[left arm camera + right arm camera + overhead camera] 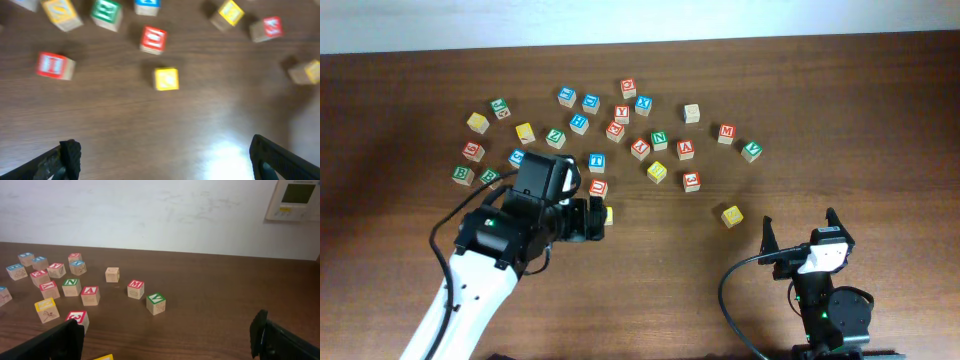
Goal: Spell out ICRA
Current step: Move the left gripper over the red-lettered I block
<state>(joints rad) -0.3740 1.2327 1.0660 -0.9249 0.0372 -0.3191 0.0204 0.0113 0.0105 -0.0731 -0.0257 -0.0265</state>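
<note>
My left gripper [588, 218] [167, 160] is open and empty above bare table. A yellow cube [166, 79] lies just ahead of it, its letter blurred; in the overhead view it [609, 215] peeks out beside the fingers. A red cube [55, 65] at the left looks like the I. A green cube [106, 11] lies farther on, letter unreadable. The red A [90, 294] [685, 149] sits in the cluster. My right gripper [800, 230] [165, 340] is open and empty near the front right edge.
Many other letter cubes lie scattered across the far half of the table. Among them are a red cube [598, 187] [153, 39] just beyond the yellow one, the red 3 [691, 181] [76, 317], a lone yellow cube [732, 215], green N [71, 286] and green V [156, 302].
</note>
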